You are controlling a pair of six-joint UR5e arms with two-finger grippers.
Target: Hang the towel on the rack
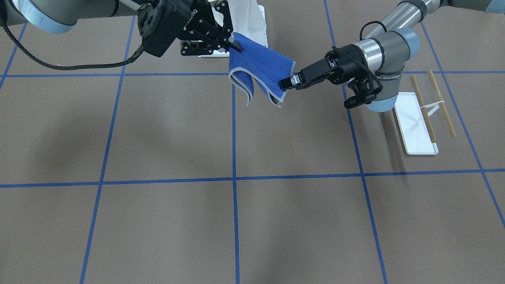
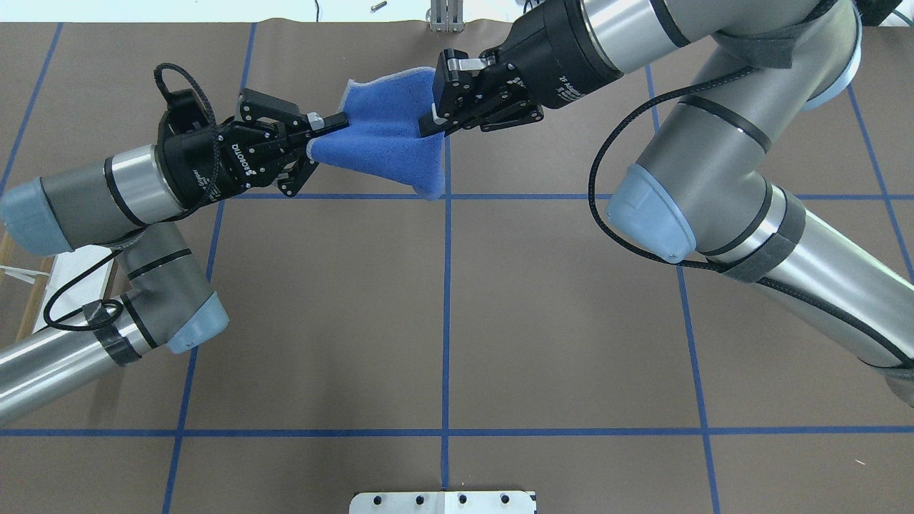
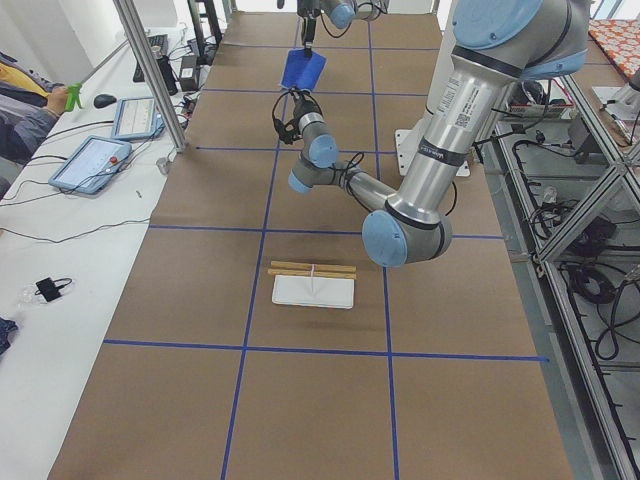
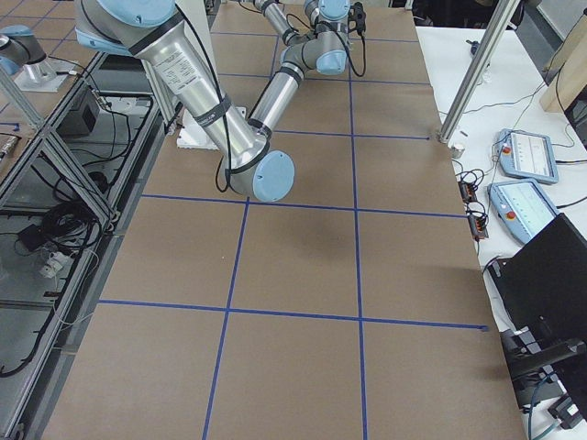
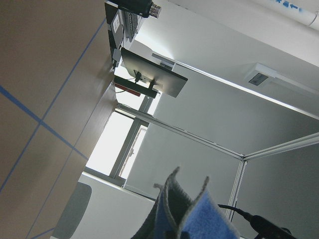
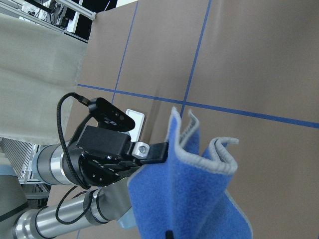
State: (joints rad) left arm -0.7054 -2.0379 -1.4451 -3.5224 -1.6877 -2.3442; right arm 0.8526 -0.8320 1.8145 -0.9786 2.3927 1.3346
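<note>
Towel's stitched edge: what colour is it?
Light grey, bordering the royal-blue towel; it shows best in the right wrist-mounted view.

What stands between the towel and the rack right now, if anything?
Nothing on the table lies between them. The towel hangs in the air, pinched by the left gripper and right gripper; only the left arm's wrist sits over the stretch toward the rack.

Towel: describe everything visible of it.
The towel is royal-blue, terry-like cloth with a thin light grey stitched edge. It is folded in layers and sags in soft pleats between two grips: the left claw pinches one end, the right claw the other. It looks held up off the table, touching nothing but the claws. It is not on the rack, which stands apart.
</note>
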